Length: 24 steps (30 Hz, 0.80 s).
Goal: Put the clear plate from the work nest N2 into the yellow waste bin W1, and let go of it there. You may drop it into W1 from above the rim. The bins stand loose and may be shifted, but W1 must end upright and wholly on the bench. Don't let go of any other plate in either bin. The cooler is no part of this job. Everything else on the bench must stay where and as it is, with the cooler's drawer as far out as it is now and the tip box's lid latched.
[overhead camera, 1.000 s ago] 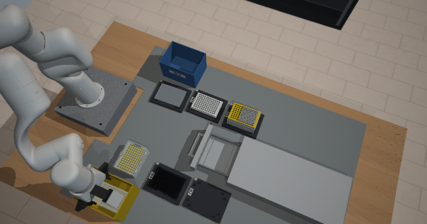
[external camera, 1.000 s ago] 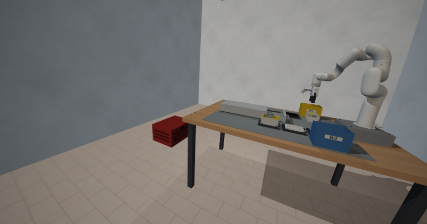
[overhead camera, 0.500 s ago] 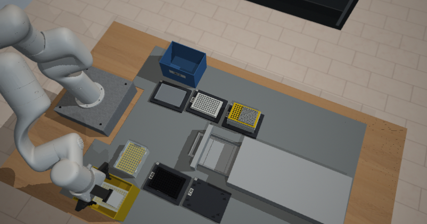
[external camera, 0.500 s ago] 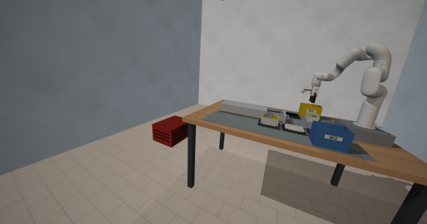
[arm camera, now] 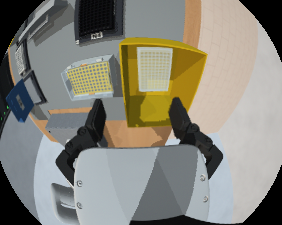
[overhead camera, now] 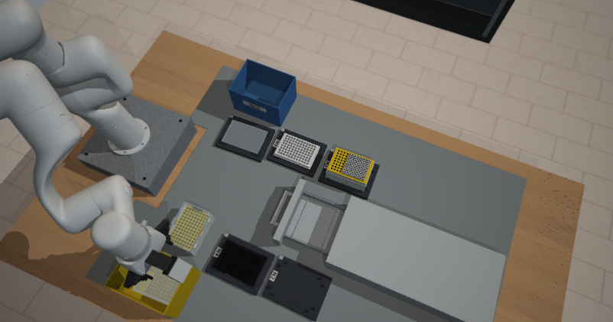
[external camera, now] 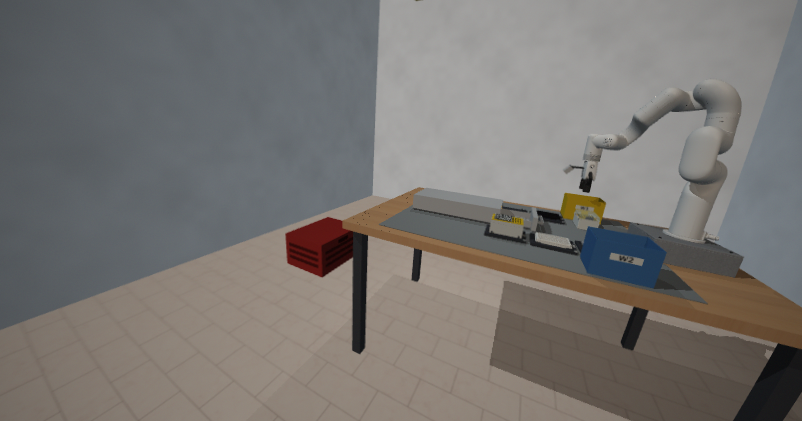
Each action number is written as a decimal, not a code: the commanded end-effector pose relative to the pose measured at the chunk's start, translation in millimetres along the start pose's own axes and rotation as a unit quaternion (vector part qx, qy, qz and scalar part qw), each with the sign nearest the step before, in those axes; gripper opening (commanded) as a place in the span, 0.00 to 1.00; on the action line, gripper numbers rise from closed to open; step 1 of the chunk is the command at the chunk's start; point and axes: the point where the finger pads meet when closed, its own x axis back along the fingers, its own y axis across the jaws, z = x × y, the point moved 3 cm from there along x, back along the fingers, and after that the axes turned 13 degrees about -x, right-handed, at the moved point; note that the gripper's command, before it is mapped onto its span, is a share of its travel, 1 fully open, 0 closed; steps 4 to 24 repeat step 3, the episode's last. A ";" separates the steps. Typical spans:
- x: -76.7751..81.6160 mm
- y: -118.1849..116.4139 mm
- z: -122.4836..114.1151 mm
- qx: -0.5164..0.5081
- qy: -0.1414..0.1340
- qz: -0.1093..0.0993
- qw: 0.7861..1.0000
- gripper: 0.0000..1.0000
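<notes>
The yellow waste bin W1 (overhead camera: 150, 288) stands upright at the bench's near left corner; it also shows in the wrist view (arm camera: 160, 82) and in the exterior view (external camera: 582, 207). The clear plate (overhead camera: 157, 288) with a pale well grid lies inside the bin, toward its far end in the wrist view (arm camera: 153, 68). My gripper (arm camera: 137, 106) (overhead camera: 134, 278) (external camera: 585, 185) is open and empty, above the bin's rim, apart from the plate. The work nest N2 (overhead camera: 296, 287) is a bare dark tray.
A yellowish-welled plate (overhead camera: 189, 227) lies tilted just beside W1. A black plate (overhead camera: 239, 263) sits in the nest next to N2. The cooler (overhead camera: 399, 251) has its drawer (overhead camera: 304, 221) out. The tip box (overhead camera: 349, 167), a white plate (overhead camera: 296, 150) and blue bin W2 (overhead camera: 263, 91) stand farther back.
</notes>
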 end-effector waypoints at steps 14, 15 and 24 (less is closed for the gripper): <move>2.7 -2.5 1.2 -0.001 0.002 -0.001 1.000 1.00; 2.7 -2.5 1.2 -0.001 0.002 -0.001 1.000 1.00; 2.7 -2.5 1.2 -0.001 0.002 -0.001 1.000 1.00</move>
